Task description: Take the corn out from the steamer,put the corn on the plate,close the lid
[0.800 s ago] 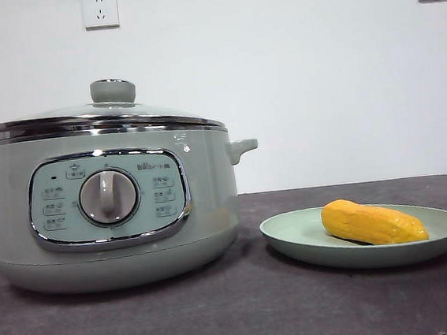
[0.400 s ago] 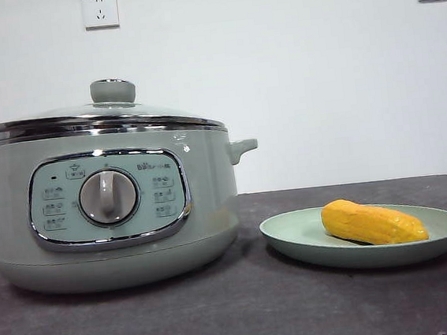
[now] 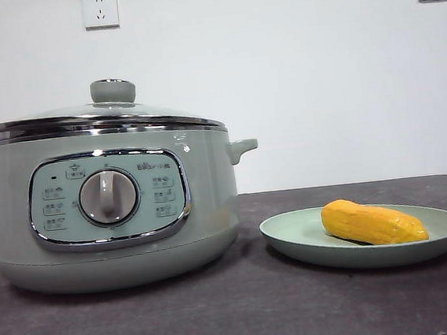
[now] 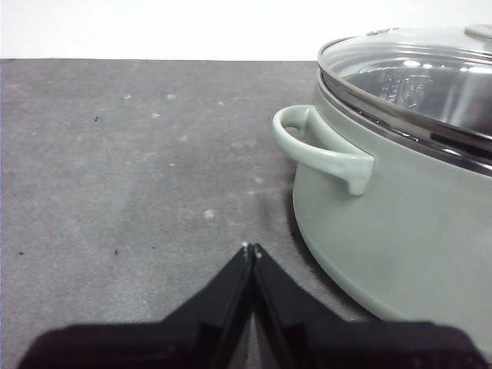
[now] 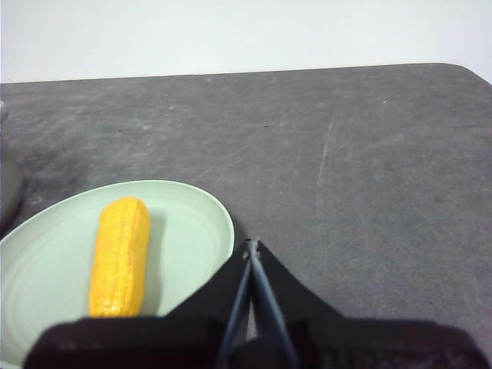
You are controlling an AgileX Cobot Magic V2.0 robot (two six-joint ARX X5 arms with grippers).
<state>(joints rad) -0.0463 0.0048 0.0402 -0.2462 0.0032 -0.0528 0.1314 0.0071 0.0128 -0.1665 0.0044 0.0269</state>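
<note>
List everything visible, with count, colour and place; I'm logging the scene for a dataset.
Round sage-green electric steamer: one, pale green with chrome rim, left on the table.
Domed glass lid: one, clear with chrome band and green knob, seated on the steamer.
Shallow round plate: one, pale green, right of the steamer.
Stubby corn cob: one, yellow-orange, lying on the plate.
Wall sockets: two, white, on the wall.
Table: one, dark grey.
Left gripper: black, shut, beside the steamer.
Right gripper: black, shut, beside the plate.

The steamer point(image 3: 109, 210) is cut off at the left edge of the front view, so its left handle barely shows. The little words on its panel point(image 3: 108, 198) are too small to read.
</note>
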